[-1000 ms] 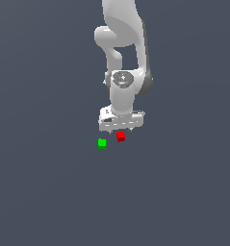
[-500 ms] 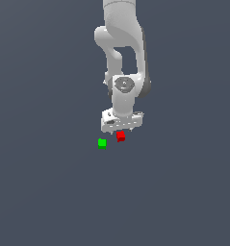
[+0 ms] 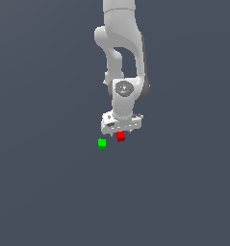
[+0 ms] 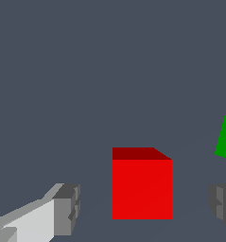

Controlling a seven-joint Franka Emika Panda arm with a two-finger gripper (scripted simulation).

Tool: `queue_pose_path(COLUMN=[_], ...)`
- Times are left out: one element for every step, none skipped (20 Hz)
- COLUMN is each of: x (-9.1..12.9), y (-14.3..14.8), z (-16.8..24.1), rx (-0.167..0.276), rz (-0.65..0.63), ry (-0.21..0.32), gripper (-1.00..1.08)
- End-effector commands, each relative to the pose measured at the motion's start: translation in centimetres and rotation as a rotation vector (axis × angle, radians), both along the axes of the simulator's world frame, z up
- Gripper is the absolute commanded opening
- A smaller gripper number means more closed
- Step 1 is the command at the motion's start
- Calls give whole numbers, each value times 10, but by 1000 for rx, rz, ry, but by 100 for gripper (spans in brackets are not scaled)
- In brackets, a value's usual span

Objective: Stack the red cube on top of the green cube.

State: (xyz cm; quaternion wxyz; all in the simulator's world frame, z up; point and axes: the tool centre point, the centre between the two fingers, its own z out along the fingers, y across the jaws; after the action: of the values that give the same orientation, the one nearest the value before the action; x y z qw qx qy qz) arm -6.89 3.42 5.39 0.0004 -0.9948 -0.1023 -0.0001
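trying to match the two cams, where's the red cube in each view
Exterior view: the red cube sits just below the tool, to the exterior view's right of the green cube.
Wrist view: the red cube fills the lower middle, between the two open fingers.
Shared landmark: the green cube, partly cut off at the wrist picture's edge.

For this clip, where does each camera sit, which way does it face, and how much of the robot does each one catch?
Exterior view: off the arm, looking down on the gray floor; shows the white arm, the gripper, the red cube and the green cube.
Wrist view: on the wrist, facing along the fingers; only the two fingertips show, one on each side of the red cube, apart from it.
Shared: both cubes; the green cube is cut off at the wrist picture's edge.
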Motion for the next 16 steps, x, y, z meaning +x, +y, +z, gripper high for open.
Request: queue_pose_path(x=[-1,-1,-1,-1,-1,-1,0,0,0,0,0,0,0,0,0,0], y=[0,0,0,0,0,0,0,0,0,0,0,0,0,0,0,0], z=[-12,-17,-21,-25,-28,-30,-32,-33,-34,-34,-34,-34,-34,-34,-34,-34], rx=[0,0,0,0,0,-1,-1,-1,-1,-1,-1,-1,-1,-1,-1,-1], rz=[1,1,1,1,1,1,1,1,1,1,1,1,1,1,1,1], ry=[1,1,1,1,1,0,0,0,0,0,0,0,0,0,0,0], gripper=[100,100,100,100,100,100,100,100,100,100,-100,-100,-100,-100,-100,-100])
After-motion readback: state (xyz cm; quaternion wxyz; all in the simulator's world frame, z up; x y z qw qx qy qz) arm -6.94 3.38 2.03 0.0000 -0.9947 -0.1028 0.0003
